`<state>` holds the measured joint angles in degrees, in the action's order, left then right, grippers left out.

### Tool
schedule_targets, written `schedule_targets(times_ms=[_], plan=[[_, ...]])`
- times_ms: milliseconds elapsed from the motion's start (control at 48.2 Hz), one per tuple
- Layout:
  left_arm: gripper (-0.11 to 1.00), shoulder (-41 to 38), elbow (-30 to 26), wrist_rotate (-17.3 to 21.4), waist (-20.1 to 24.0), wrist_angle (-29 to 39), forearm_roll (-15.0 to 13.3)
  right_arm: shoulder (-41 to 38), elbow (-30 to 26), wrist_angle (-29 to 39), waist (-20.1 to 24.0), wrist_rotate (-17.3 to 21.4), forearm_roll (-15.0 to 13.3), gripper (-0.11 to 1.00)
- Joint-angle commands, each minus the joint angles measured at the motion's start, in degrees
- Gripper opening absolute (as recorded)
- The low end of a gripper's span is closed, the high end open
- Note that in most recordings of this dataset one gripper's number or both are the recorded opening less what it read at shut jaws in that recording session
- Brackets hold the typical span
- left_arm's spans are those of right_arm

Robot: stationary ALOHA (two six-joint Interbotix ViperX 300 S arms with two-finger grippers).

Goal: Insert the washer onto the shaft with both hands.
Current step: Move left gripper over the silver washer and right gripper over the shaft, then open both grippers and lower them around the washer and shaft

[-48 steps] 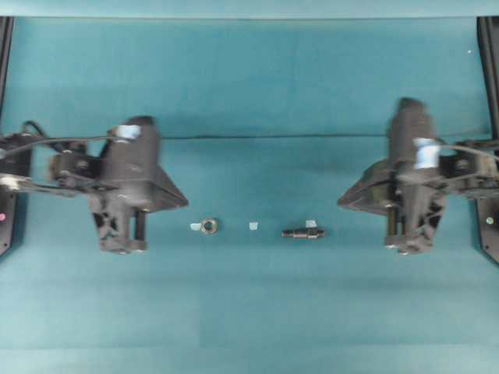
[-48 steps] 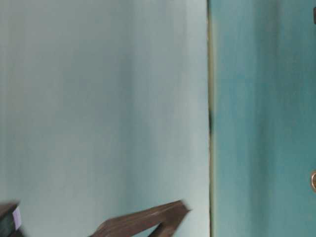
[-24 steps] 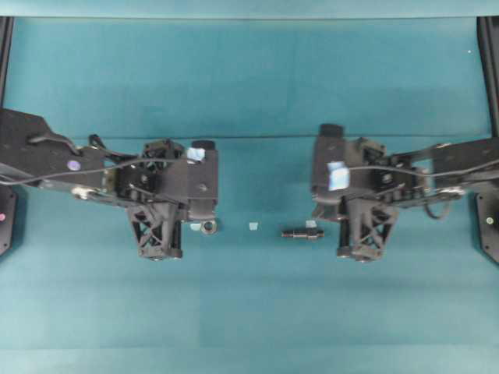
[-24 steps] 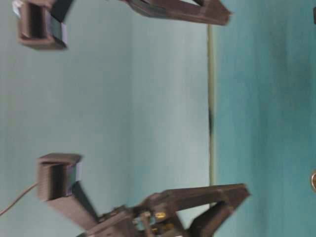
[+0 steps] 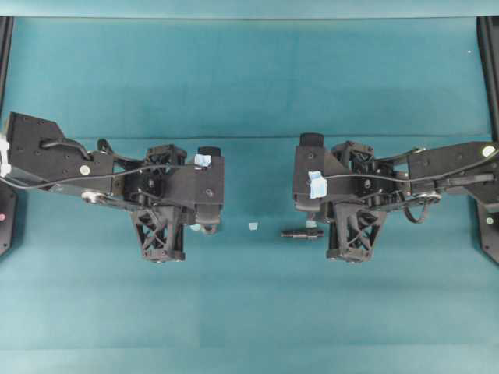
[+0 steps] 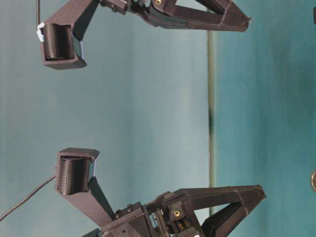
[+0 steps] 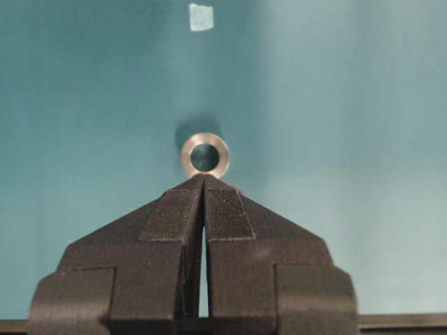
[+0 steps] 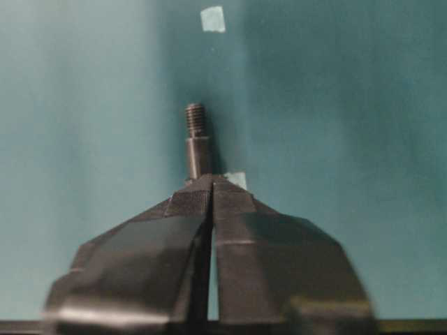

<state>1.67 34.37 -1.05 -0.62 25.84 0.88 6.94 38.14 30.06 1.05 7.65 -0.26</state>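
The washer point(image 7: 223, 155), a small grey metal ring, lies flat on the teal table just ahead of my left gripper point(image 7: 204, 176). That gripper is shut, its tips together at the ring's near rim, holding nothing. Overhead, the left gripper point(image 5: 204, 222) covers most of the washer. The shaft point(image 8: 197, 143), a dark stepped rod with a threaded tip, lies pointing away from my right gripper point(image 8: 211, 177). The right gripper is also shut and empty, above the shaft's near end. From overhead the shaft point(image 5: 299, 232) lies in full view just left of the right gripper's frame.
Small pale tape scraps lie on the table: one between the two parts point(image 5: 253, 226), also ahead of each gripper point(image 7: 201, 17) point(image 8: 213, 19), and one beside the shaft's near end point(image 8: 237, 179). Black frame rails point(image 5: 488, 47) stand at both side edges.
Both arms have swung in from the sides toward the middle. The left gripper now hangs over the washer and the right one over the shaft's end. Both stayed shut.
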Motion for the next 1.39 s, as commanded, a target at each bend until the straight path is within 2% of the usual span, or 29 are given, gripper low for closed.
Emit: schedule_targets(times_ms=[0, 145, 207, 249, 311, 394, 477, 539, 602, 726, 1079, 1369], plan=[[0.02, 0.4, -0.7, 0.0, -0.3, -0.4, 0.1, 0.0, -0.9, -0.2, 0.2, 0.0, -0.1, -0.06], [0.03, 0.3, -0.7, -0.1, -0.3, -0.6, 0.1, -1.2, -1.1, -0.2, 0.2, -0.1, -0.1, 0.09], [0.03, 0.3, -0.7, 0.0, -0.3, -1.0, 0.1, -2.0, -1.1, -0.2, 0.2, -0.3, -0.1, 0.22], [0.07, 0.3, -0.8, 0.0, -0.3, -1.1, 0.1, -2.4, -1.1, -0.2, 0.2, -0.3, -0.2, 0.33], [0.20, 0.2, -0.8, -0.1, -0.3, -1.1, 0.1, -2.7, -1.3, -0.2, 0.2, -0.2, -0.4, 0.52], [0.43, -0.3, -0.7, -0.1, -0.4, -0.6, 0.1, -3.0, -1.3, -0.2, 0.2, 0.0, -0.9, 0.77], [0.69, -0.8, -0.4, 0.0, -0.7, -0.4, 0.1, -3.1, -1.2, -0.2, 0.2, 0.0, -1.2, 0.92], [0.86, -1.3, -0.3, 0.1, -1.1, -0.7, 0.1, -3.3, -1.1, -0.3, 0.2, 0.0, -1.2, 0.91], [0.95, -1.8, -0.2, 0.1, -1.5, -1.2, 0.1, -3.3, -0.9, -0.4, 0.4, 0.0, -1.2, 0.88], [0.88, -3.3, 0.0, 0.0, -2.0, -3.7, 0.1, -4.0, -0.9, -0.4, 1.1, 0.0, -1.1, 0.88], [0.89, -8.3, -0.7, 0.0, -1.8, -5.6, 0.1, -7.1, -0.9, -1.0, 3.0, 0.2, -1.2, 0.87], [0.89, -8.4, -0.8, 0.2, -1.1, -6.7, 0.1, -8.3, -0.5, -2.3, 2.9, -0.1, -1.2, 0.87]])
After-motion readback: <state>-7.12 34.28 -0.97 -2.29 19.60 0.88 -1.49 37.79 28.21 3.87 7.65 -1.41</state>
